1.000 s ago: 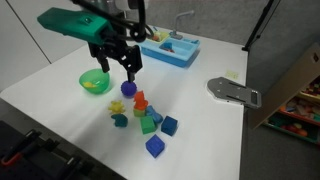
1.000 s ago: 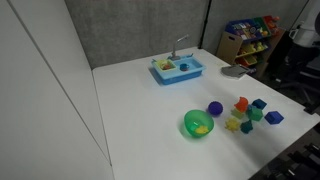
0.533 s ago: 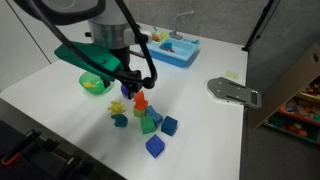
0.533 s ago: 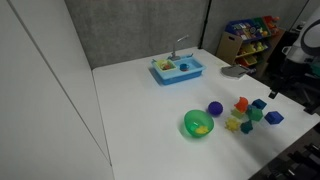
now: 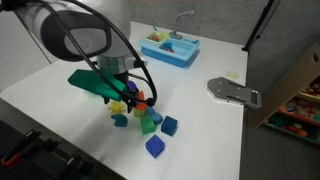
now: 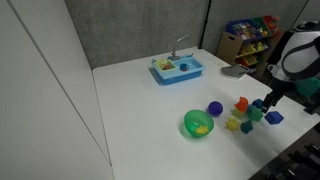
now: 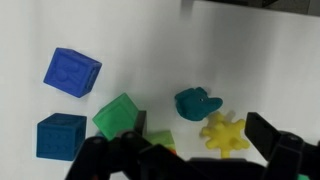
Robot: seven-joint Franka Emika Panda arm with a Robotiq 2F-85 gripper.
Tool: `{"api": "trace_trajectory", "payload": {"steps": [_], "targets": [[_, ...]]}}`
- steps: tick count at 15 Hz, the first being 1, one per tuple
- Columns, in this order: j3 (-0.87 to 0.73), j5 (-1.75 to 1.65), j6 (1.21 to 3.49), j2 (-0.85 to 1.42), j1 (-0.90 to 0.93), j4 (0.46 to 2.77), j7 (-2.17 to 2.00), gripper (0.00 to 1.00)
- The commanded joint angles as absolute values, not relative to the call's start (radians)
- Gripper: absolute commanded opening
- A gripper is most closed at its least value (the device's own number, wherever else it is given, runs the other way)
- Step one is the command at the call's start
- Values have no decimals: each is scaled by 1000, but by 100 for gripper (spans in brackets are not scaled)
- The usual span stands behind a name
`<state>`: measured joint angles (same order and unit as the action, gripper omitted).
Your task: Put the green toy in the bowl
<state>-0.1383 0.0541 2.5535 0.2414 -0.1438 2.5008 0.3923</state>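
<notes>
- Green toy [image 7: 197,103], a low teal piece, lies on the white surface [image 7: 250,50] in the wrist view, just past the gripper [image 7: 195,145] and roughly in line with the gap between the jaws.
- The jaws stand wide apart, open, with nothing gripped; they are above the cluster of toys and not touching the green toy.
- A yellow star-shaped piece [image 7: 225,130] sits just beside the green toy, nearly touching it on the side closer to the jaws.
- A light-green block [image 7: 120,117] lies near it on the other side, tilted, with a blue cube [image 7: 60,136] beside that block and another blue cube [image 7: 72,73] further off.
- In an exterior view the green toy [image 5: 120,121] shows at the edge of the cluster, just below the gripper, with an orange-red piece [image 5: 141,100] close by.
- The bowl [image 6: 198,124] stands apart from the cluster, beside a purple ball [image 6: 215,108], and holds something yellow.
- Furthest back, a light-blue tub [image 6: 178,68] with a small tap sits near the wall.
</notes>
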Motion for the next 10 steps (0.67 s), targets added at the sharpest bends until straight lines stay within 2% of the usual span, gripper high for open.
{"api": "trace_trajectory", "payload": {"steps": [1, 10], "targets": [[-116, -18, 2627, 311, -144, 2483, 365, 100], [-92, -46, 2651, 332, -155, 2492, 364, 100]]}}
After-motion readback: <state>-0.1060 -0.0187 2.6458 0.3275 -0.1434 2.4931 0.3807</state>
